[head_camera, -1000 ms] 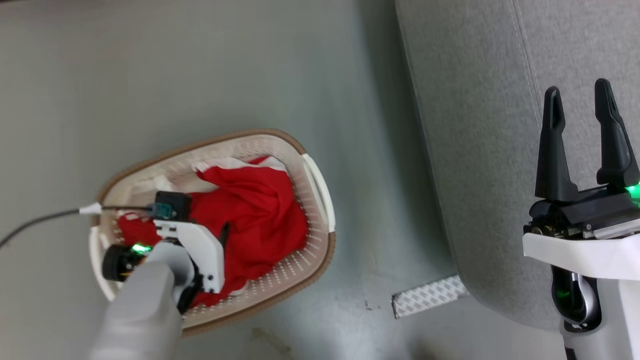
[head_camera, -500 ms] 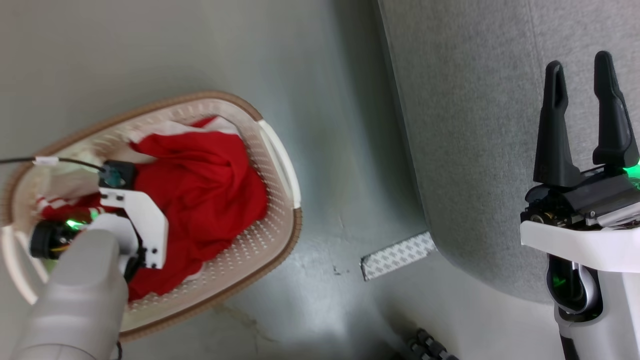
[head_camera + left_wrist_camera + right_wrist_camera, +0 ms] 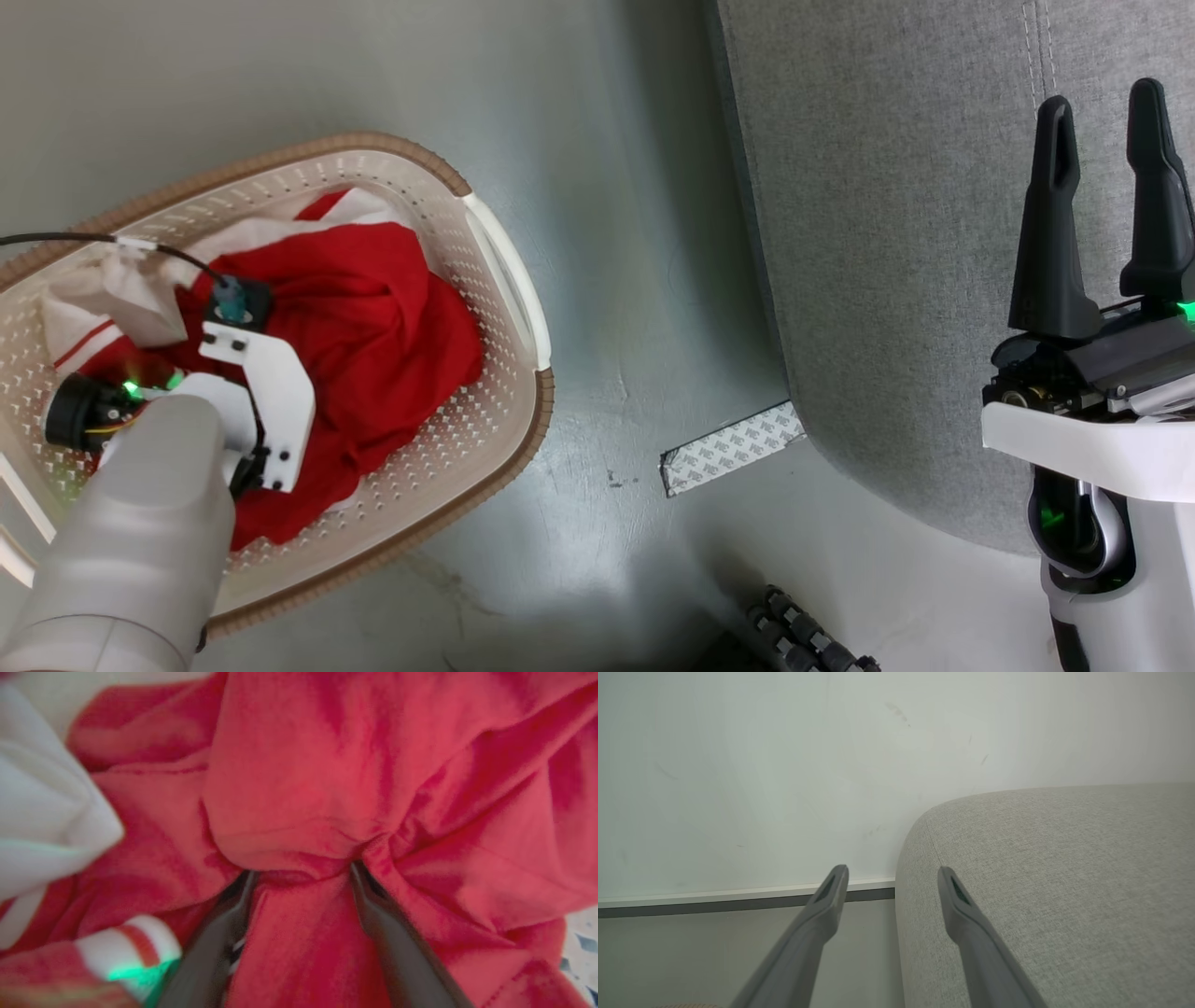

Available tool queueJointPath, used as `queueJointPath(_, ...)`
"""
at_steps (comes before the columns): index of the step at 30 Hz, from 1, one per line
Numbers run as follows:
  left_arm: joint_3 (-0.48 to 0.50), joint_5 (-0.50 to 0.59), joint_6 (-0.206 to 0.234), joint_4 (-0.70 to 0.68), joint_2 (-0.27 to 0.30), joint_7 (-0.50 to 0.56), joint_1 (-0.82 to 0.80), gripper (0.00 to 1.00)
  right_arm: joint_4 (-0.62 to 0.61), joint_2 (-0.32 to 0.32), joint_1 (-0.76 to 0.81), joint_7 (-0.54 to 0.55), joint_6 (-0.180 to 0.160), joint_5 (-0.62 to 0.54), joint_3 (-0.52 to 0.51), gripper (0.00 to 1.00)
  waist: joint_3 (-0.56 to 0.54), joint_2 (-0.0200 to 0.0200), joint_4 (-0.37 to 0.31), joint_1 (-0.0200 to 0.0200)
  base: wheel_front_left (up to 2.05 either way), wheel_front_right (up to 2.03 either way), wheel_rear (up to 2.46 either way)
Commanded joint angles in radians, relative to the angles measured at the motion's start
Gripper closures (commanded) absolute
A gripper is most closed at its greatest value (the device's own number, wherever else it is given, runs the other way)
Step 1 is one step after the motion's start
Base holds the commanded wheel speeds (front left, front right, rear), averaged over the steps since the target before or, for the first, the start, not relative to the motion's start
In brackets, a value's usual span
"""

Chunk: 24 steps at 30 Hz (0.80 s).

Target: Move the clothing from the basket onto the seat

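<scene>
A cream plastic basket (image 3: 448, 439) with a brown rim sits on a grey-green floor (image 3: 616, 233), toward the robot's left. Crumpled inside it lies the clothing (image 3: 373, 317), bright red, with a white panel and thin striping bunched at the basket's left end.

The robot's left arm (image 3: 140, 541) reaches down into the basket. Its white wrist bracket lies over the red cloth, and a black cable (image 3: 75, 239) trails from it across the rim. Seen from that wrist, the left gripper (image 3: 301, 873) is pressed into the garment. Its two dark fingers stand spread wide apart, with their tips sunk under a fold. A ridge of red fabric fills the gap between them. The fingers are not closed on it, though the cloth lies against them on both sides. The white part of the garment lies off to the left of the fingers in that view.

To the right of the basket, well apart across bare floor, stands the seat (image 3: 887, 233), a light grey upholstered sofa with a rounded corner. A strip of patterned white tape (image 3: 733, 448) lies on the floor by that corner.

The right gripper (image 3: 1102, 98) is held near the sofa's edge. Its fingers are parted wide, hold nothing, and point toward a pale wall (image 3: 784, 765).
</scene>
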Motion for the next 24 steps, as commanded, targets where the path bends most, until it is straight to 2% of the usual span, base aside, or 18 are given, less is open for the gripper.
queueJointPath(1,-0.009,0.005,-0.008,0.013,0.004,0.031,0.017,0.00,-0.001,0.000,-0.002,0.000,-0.002,0.004,-0.005,0.00,-0.001,0.0000,0.001,0.0000,0.00,0.00,0.00)
queueJointPath(2,-0.016,0.007,-0.011,0.014,0.005,0.041,0.016,0.45,-0.001,0.000,-0.002,0.000,-0.002,0.004,-0.006,0.00,-0.002,0.0000,0.001,0.0000,0.00,0.00,0.00)
queueJointPath(3,-0.019,0.004,-0.015,0.013,0.005,0.035,0.014,1.00,-0.001,0.000,-0.004,0.000,-0.002,0.004,-0.006,0.00,-0.002,0.0000,0.001,0.0000,0.00,0.00,0.00)
queueJointPath(11,-0.029,-0.032,-0.023,0.008,0.012,-0.048,0.011,1.00,0.012,0.000,-0.029,0.000,-0.002,0.007,0.004,0.00,-0.041,0.0000,-0.003,0.0000,0.00,0.00,0.00)
queueJointPath(19,-0.021,-0.079,-0.024,0.009,-0.060,-0.135,0.065,1.00,0.033,0.000,-0.010,0.000,-0.002,-0.048,-0.009,0.00,-0.184,0.0000,0.056,0.0000,0.00,0.00,0.00)
queueJointPath(24,-0.043,-0.117,-0.024,0.001,-0.126,-0.216,0.121,1.00,0.067,-0.001,0.024,0.000,-0.002,-0.118,-0.025,0.00,-0.324,0.0000,0.121,0.0000,0.00,0.00,0.00)
